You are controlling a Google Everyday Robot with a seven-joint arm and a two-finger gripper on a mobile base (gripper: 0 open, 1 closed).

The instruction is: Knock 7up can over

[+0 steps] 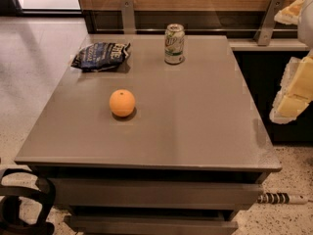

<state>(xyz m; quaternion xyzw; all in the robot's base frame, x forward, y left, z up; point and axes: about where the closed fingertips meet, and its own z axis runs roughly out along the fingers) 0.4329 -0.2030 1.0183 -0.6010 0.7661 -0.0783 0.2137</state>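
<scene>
In the camera view, the 7up can (pixel 174 44) stands upright near the far edge of the grey worktop (pixel 195 111), a little right of its middle. It rests on its base with bare surface all round it, so a sideways push could reach it from the right or the front without meeting anything else. The task is not yet done, since the can is on end.

A dark blue chip bag (pixel 101 56) lies flat and crumpled at the far left, well apart from the can. An orange (pixel 122 103) sits nearer the front left, also well apart. Neither stands between the can and the robot's side, which probably leaves the can free to topple leftward or backward.

The gripper (pixel 292 94) shows only as pale yellow and white parts at the right edge of the frame, off the worktop's right side and nearer the front than the can. It touches nothing and holds nothing that can be seen. Whether it is open or closed cannot be told from here.

As for containers, the can's silver top faces up, and whether it is full or empty cannot be judged. The chip bag's contents are hidden by its folds. Beneath the worktop, drawer fronts (pixel 156 192) look nearly shut, and nothing inside them is visible.
</scene>
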